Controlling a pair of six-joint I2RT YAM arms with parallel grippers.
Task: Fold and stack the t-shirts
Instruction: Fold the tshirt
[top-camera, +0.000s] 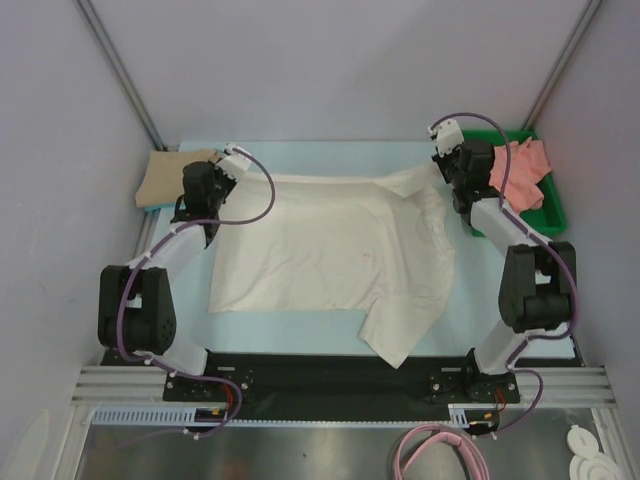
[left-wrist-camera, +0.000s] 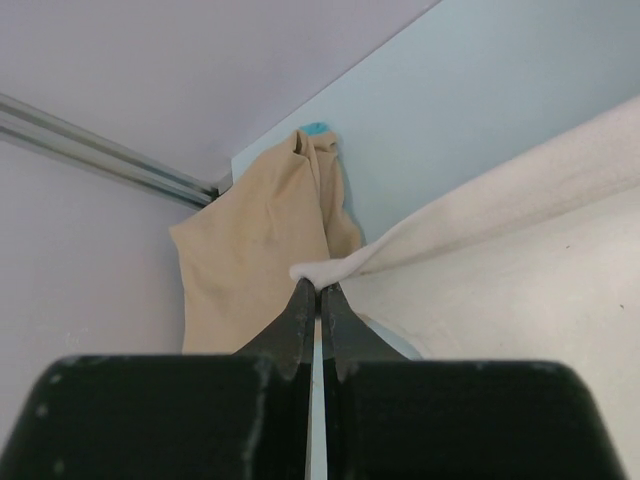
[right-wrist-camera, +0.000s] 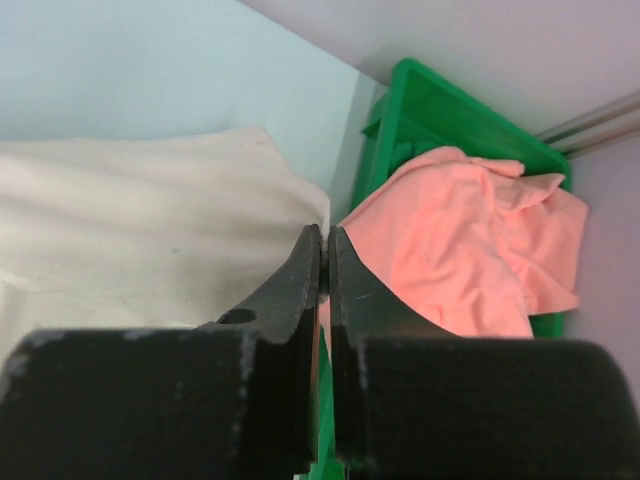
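— Left fingers (left-wrist-camera: 306, 300) first: what have they got?

— They're pressed together on a far corner of the cream-white t-shirt (top-camera: 320, 250), with the cloth bunched right at their tips. The right fingers (right-wrist-camera: 314, 250) are closed too, pinching the same shirt at its other far corner.

— And the bench (top-camera: 300, 160)?

— It's pale blue, and that cream-white t-shirt is spread over most of its middle. The shirt's far edge runs taut between the two pairs of fingers and is lifted high at each end. The rest lies flat, with one sleeve reaching the near edge on the right.

— What sits beside it?

— A green tray (top-camera: 556, 212) stands in the far right corner, just beyond the right fingers. The salmon-pink t-shirt (top-camera: 520, 170) lies crumpled inside it.

— The third shirt?

— The tan-beige t-shirt (top-camera: 170, 180) lies in the far left corner of the bench against the wall, folded into a rectangle. It's just beyond the left fingers. From the left wrist view I cannot tell whether it touches the cream corner in front of it.
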